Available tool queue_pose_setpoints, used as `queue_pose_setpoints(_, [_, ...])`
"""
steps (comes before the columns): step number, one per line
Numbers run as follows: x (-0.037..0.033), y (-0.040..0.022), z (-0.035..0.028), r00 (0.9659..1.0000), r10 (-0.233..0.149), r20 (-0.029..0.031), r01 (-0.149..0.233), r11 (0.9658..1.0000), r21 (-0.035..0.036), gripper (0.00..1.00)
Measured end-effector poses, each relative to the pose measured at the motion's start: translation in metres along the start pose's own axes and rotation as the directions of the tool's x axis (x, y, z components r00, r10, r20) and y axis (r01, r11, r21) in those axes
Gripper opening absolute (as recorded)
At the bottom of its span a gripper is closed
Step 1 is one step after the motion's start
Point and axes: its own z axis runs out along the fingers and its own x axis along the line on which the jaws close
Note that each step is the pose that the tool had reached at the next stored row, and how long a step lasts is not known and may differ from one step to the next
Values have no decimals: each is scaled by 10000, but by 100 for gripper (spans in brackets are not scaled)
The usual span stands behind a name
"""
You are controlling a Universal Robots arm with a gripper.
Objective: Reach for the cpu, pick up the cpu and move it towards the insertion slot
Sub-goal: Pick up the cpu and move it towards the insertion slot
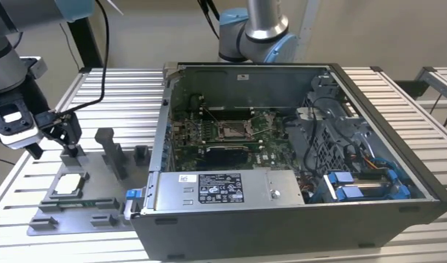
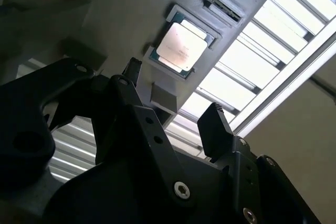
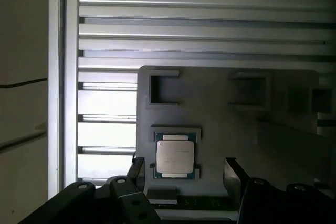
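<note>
The cpu [image 3: 176, 159] has a pale, smooth metal top with a soft sheen; the fixture plate [image 3: 247, 129] is matt grey plastic; the table [image 3: 199, 19] is ribbed, bright satin metal

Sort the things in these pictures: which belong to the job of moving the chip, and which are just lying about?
Job: cpu, open gripper, socket in the computer case.
Lying about: grey blocks, power supply, second arm.

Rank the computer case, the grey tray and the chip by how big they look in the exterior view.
Largest: computer case, by far.
Next: grey tray.
Smallest: chip, lying in a pocket of that tray.
</note>
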Motion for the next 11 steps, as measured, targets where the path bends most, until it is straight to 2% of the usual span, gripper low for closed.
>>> queue_pose_setpoints(11, [0, -1, 22, 10000, 1, 1, -1, 10000, -1, 100])
